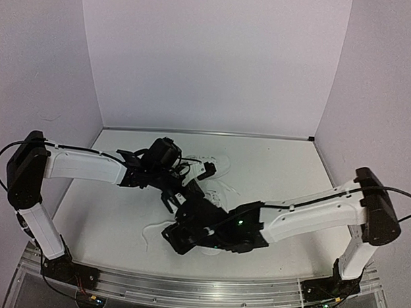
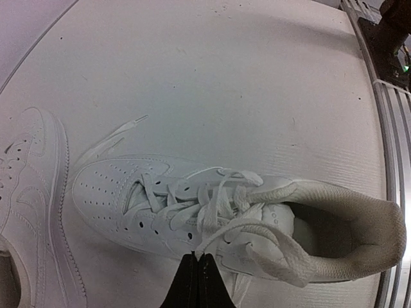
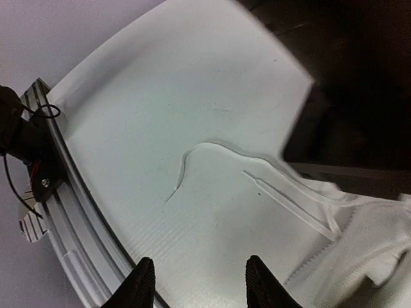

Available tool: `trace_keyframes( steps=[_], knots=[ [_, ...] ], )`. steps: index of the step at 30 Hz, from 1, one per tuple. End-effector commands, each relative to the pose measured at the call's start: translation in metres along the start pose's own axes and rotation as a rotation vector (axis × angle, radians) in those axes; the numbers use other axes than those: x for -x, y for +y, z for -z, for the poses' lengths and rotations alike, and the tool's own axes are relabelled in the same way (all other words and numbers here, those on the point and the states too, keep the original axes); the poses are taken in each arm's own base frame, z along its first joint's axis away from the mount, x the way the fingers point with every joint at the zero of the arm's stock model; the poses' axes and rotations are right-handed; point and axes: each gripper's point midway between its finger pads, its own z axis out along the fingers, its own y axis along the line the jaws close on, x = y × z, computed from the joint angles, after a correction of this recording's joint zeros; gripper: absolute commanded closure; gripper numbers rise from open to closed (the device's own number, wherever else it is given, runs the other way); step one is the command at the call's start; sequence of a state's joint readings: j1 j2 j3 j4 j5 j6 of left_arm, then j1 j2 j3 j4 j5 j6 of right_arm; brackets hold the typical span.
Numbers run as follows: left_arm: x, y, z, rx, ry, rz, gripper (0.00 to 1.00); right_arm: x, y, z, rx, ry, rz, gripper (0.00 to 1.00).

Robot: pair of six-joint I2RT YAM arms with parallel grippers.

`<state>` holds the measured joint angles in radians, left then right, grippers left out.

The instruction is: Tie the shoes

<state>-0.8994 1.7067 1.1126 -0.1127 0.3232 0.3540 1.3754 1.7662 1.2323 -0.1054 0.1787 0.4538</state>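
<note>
Seen from above, a white desk [image 1: 279, 163] is enclosed by pale walls [image 1: 209, 59]. The left arm [image 1: 83, 166] and right arm [image 1: 311, 212] meet over its middle and hide most of the near shoe [image 1: 212, 193]. The far shoe [image 1: 217, 166] lies just beyond it, and a loose lace [image 1: 152, 230] trails to the near left. From the left wrist, the near shoe [image 2: 192, 205] fills the middle, its opening toward the near rail [image 2: 385, 128], with the far shoe [image 2: 32, 192] just beside its toe. The left end effector [image 2: 198, 282] is pressed together, seemingly pinching a lace strand at its tips. From the right wrist, the right end effector [image 3: 202, 285] is spread above bare desk and holds nothing. Lace lies ahead of it, and a dark arm blocks the upper right.
</note>
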Motion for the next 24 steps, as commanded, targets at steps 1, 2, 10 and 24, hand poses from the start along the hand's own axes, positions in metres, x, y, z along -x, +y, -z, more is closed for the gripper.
trace_keyframes(
  steps=[1, 2, 10, 24],
  knots=[
    [0.026, 0.009, 0.008, -0.04, -0.079, 0.043, 1.0, 0.027, 0.025, -0.033, -0.057, -0.135, 0.031, 0.55],
    [0.026, 0.01, 0.008, -0.043, -0.081, 0.046, 1.0, 0.022, 0.03, -0.043, -0.057, -0.133, 0.036, 0.55],
    [0.02, 0.014, 0.004, -0.056, -0.07, 0.05, 1.0, 0.0, 0.046, -0.09, -0.069, -0.11, 0.021, 0.51],
    [0.017, 0.014, 0.005, -0.049, -0.065, 0.044, 1.0, -0.034, 0.049, -0.134, -0.129, -0.041, 0.034, 0.54]
  ],
)
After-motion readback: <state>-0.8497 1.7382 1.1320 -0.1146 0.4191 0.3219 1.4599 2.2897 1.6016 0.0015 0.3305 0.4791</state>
